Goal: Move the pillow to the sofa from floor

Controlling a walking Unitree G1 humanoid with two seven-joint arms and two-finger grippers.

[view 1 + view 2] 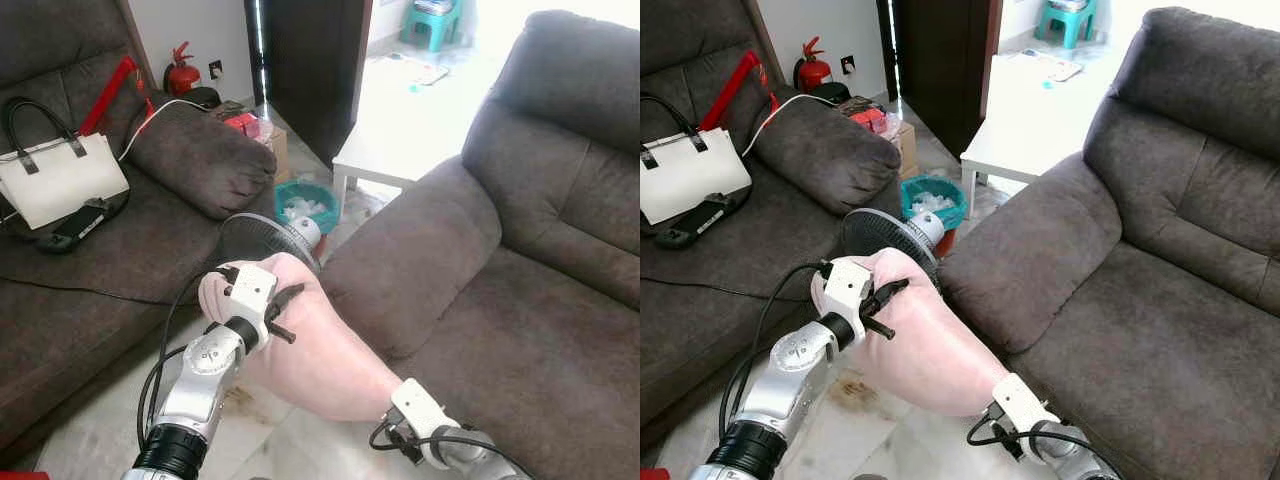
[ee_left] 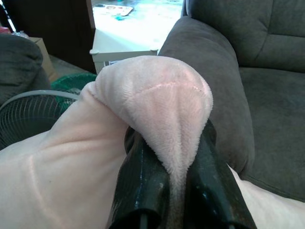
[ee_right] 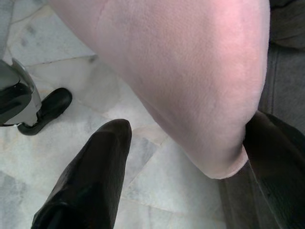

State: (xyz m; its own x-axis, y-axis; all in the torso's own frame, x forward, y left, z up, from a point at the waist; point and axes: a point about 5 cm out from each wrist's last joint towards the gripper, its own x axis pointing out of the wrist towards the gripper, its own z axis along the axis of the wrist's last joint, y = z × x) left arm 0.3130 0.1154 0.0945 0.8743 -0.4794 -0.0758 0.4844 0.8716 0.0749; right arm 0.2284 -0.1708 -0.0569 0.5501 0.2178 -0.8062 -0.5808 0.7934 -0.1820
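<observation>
A pink plush pillow (image 1: 320,350) hangs above the floor, slanting from upper left to lower right beside the armrest (image 1: 420,250) of the grey sofa (image 1: 540,310) on my right. My left gripper (image 1: 283,312) is shut on the pillow's upper corner; in the left wrist view both black fingers (image 2: 143,176) pinch the plush fold (image 2: 162,105). My right gripper (image 1: 398,420) is at the pillow's lower end. In the right wrist view its fingers (image 3: 90,176) stand wide apart, with the pillow's lower end (image 3: 190,71) between them, touching the far one.
A second grey sofa (image 1: 100,280) on the left holds a white handbag (image 1: 60,180) and a black handheld game console. A floor fan (image 1: 262,238), a teal basket (image 1: 305,205) and a white table (image 1: 395,155) stand behind the pillow. Marble floor (image 3: 157,191) lies below.
</observation>
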